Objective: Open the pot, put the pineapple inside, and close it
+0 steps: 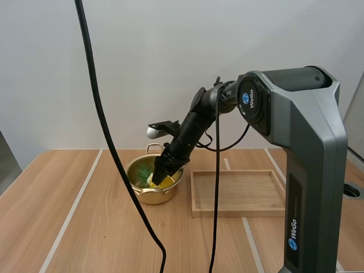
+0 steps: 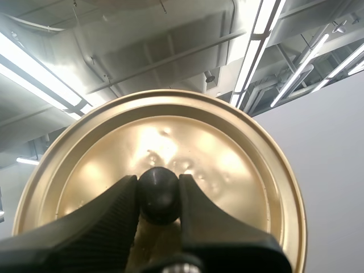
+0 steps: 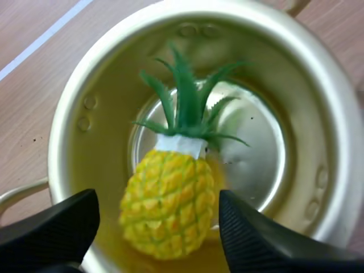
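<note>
High view: one gold pot (image 1: 149, 195) sits on the table (image 1: 85, 227) beside one wooden tray (image 1: 238, 212), and my right arm reaches into the pot.

Left wrist view: my left gripper (image 2: 159, 193) pinches the black knob (image 2: 159, 186) of one lid (image 2: 227, 153).

Right wrist view: my right gripper (image 3: 159, 213), fingers apart, straddles one pineapple (image 3: 168, 205) inside the pot.

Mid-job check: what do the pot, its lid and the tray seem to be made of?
Pot: thin metal, shiny gold finish; its inner wall mirrors light and shows rivet dimples. Lid: same gold metal, glossy highlights; its knob is probably black plastic. Tray: pale wood, matte, visible grain.
</note>
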You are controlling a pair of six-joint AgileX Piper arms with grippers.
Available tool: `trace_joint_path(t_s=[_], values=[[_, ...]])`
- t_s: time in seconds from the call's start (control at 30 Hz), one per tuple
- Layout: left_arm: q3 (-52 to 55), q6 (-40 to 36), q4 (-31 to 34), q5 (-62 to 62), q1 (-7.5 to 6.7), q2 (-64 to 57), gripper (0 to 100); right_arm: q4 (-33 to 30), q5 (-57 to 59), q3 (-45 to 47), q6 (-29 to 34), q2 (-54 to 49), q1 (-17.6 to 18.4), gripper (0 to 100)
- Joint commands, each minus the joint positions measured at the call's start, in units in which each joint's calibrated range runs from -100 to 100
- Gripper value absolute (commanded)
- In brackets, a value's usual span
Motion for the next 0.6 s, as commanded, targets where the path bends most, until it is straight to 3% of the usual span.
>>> trace_joint_path(t_s=[0.0,0.3,0.57], values=[[-0.48,-0.48,-0.7,-1.79,0.16,-0.25,0,-0.15,1.13,-2.52,0.13,-3.42,0.08,100],[0.55,-1.28,-0.69,-1.59,0.16,-0.25,0,-5.26,0.02,-6.7,2.85,-15.89,-0.25,100],[10.91,-5.53,2.79,10.44,0.8,-0.38,0,-6.64,-5.5,-6.7,6.75,-31.16,-5.49,100]])
